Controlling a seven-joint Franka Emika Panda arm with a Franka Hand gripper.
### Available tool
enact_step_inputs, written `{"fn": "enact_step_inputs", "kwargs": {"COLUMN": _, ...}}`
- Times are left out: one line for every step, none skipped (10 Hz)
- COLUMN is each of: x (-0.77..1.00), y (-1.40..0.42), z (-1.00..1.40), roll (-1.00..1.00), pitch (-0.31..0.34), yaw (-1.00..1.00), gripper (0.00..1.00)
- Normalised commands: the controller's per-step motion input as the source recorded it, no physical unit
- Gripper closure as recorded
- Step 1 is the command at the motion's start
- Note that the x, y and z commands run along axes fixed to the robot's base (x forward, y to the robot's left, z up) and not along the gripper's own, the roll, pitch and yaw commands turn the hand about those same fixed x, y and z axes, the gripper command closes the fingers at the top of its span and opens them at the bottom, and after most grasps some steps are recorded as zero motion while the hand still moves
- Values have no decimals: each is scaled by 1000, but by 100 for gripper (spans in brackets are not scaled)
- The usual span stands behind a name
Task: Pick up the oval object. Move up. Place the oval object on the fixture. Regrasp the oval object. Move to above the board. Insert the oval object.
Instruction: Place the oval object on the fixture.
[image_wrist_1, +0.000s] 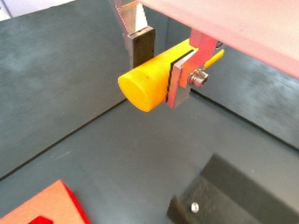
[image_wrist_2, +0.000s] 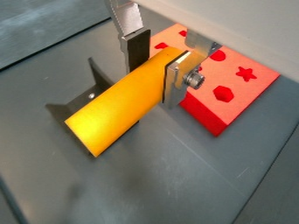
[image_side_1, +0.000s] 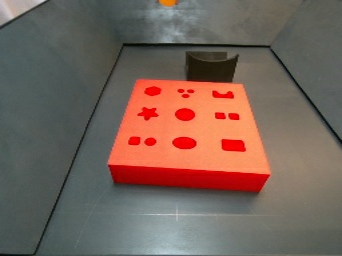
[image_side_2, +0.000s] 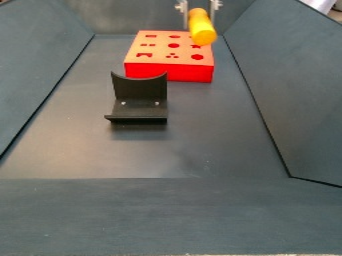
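Red board (image_side_1: 187, 135) flat on the dark floor, holes up. Dark fixture (image_side_1: 211, 66) just beyond its far edge, notch empty. Tool (image_wrist_2: 158, 72) raised high, seemingly over the board's far side, plates clamped on the oval object (image_wrist_2: 121, 107), held clear of everything, barely visible at the side view's top edge (image_side_1: 167, 3).

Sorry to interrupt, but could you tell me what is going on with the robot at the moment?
The Panda arm's claw is shut on the oval object, a smooth orange-yellow peg, and holds it in the air, well clear of the floor. In a side view the peg hangs high near the red board. The fixture, the dark notched bracket, stands empty on the floor beside the board. Nothing sits in the board's shaped holes, so the placing and the insertion are not yet done.
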Motion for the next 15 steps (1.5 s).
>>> {"fn": "enact_step_inputs", "kwargs": {"x": 1000, "y": -240, "z": 23, "roll": -97, "pitch": 205, "yaw": -136, "gripper": 100}}
{"fn": "enact_step_inputs", "kwargs": {"x": 1000, "y": -181, "z": 24, "roll": -99, "pitch": 184, "yaw": -81, "gripper": 100}}
{"fn": "enact_step_inputs", "kwargs": {"x": 1000, "y": -122, "z": 14, "roll": -98, "pitch": 168, "yaw": -43, "gripper": 100}}
{"fn": "enact_step_inputs", "kwargs": {"x": 928, "y": -85, "z": 12, "roll": -95, "pitch": 162, "yaw": -27, "gripper": 100}}
{"fn": "enact_step_inputs", "kwargs": {"x": 803, "y": -44, "z": 14, "roll": -88, "pitch": 168, "yaw": -16, "gripper": 100}}
{"fn": "enact_step_inputs", "kwargs": {"x": 719, "y": -25, "z": 12, "roll": -84, "pitch": 171, "yaw": -10, "gripper": 100}}
{"fn": "enact_step_inputs", "kwargs": {"x": 614, "y": -13, "z": 3, "roll": -80, "pitch": 165, "yaw": -9, "gripper": 100}}
{"fn": "enact_step_inputs", "kwargs": {"x": 991, "y": 352, "z": -107, "roll": -1000, "pitch": -192, "yaw": 34, "gripper": 100}}
{"fn": "enact_step_inputs", "kwargs": {"x": 885, "y": 353, "z": -100, "roll": -1000, "pitch": -190, "yaw": 30, "gripper": 100}}
{"fn": "enact_step_inputs", "kwargs": {"x": 787, "y": 272, "z": -91, "roll": -1000, "pitch": -189, "yaw": 26, "gripper": 100}}
{"fn": "enact_step_inputs", "kwargs": {"x": 649, "y": 114, "z": -56, "roll": -1000, "pitch": -183, "yaw": 25, "gripper": 100}}
{"fn": "enact_step_inputs", "kwargs": {"x": 503, "y": 76, "z": -37, "roll": -1000, "pitch": -167, "yaw": 28, "gripper": 100}}
{"fn": "enact_step_inputs", "kwargs": {"x": 395, "y": 63, "z": -25, "roll": -1000, "pitch": -145, "yaw": 30, "gripper": 100}}
{"fn": "enact_step_inputs", "kwargs": {"x": 296, "y": 53, "z": -15, "roll": -1000, "pitch": -112, "yaw": 34, "gripper": 100}}
{"fn": "enact_step_inputs", "kwargs": {"x": 204, "y": 52, "z": -11, "roll": -1000, "pitch": -73, "yaw": 38, "gripper": 100}}
